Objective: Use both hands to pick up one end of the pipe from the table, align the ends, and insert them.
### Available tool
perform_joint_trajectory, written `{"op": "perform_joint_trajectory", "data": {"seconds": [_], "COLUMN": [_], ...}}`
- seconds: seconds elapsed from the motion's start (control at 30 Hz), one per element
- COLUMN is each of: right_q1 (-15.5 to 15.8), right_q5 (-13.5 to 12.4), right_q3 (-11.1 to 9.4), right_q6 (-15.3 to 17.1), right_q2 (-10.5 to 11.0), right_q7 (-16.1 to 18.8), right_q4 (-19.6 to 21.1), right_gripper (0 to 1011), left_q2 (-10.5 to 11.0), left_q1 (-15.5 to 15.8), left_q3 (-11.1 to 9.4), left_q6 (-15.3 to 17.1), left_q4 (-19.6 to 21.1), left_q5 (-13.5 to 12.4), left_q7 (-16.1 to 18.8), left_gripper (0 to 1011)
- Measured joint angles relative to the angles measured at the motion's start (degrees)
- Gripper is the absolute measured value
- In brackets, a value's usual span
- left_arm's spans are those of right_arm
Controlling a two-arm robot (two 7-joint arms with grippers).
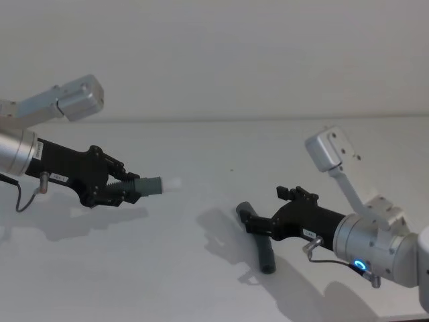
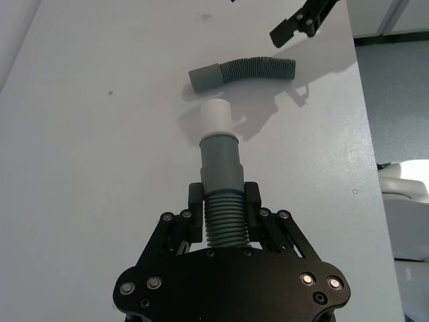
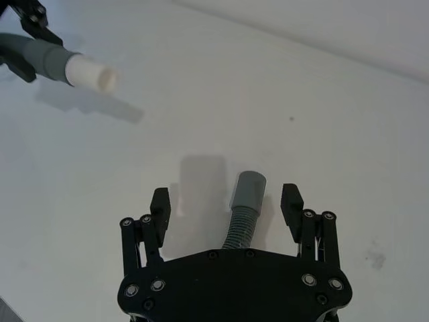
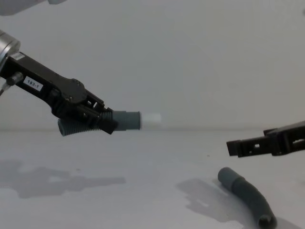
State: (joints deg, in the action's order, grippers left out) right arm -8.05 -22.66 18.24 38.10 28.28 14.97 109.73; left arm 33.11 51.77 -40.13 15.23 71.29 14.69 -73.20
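Two hose pieces: one aloft on the left, one on the table to the right.

The left gripper (image 1: 129,190) holds the first hose piece (image 1: 149,186) above the table (image 1: 161,268) on the left side, its narrower tip (image 1: 173,182) pointing right towards the other arm. The second hose piece (image 1: 265,249) lies on the table, well apart to the right and nearer the robot. The right gripper (image 1: 264,205) hangs just over its far cuff, one finger on either side, not touching.

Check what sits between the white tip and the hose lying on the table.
Nothing. In the head view, the stretch from the tip to the hose is bare table.
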Motion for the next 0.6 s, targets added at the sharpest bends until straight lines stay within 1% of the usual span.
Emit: {"op": "perform_joint_trajectory", "data": {"seconds": [0.17, 0.6], "right_q1": [-0.2, -0.8], "right_q5": [0.6, 1.2], "right_q3": [0.7, 1.2], "right_q6": [1.2, 3.4], "right_q2": [-0.6, -2.6], "right_q7": [-0.6, -1.9], "right_q4": [-1.0, -3.2], "right_gripper": [1004, 1004], "left_q2": [0.0, 0.0], "left_q1": [0.0, 0.0], "left_q3": [0.0, 0.0], "left_q6": [0.0, 0.0], "left_q4": [0.0, 0.0], "left_q5": [0.0, 0.0], "left_q7": [0.0, 0.0], "left_gripper": [325, 325]}}
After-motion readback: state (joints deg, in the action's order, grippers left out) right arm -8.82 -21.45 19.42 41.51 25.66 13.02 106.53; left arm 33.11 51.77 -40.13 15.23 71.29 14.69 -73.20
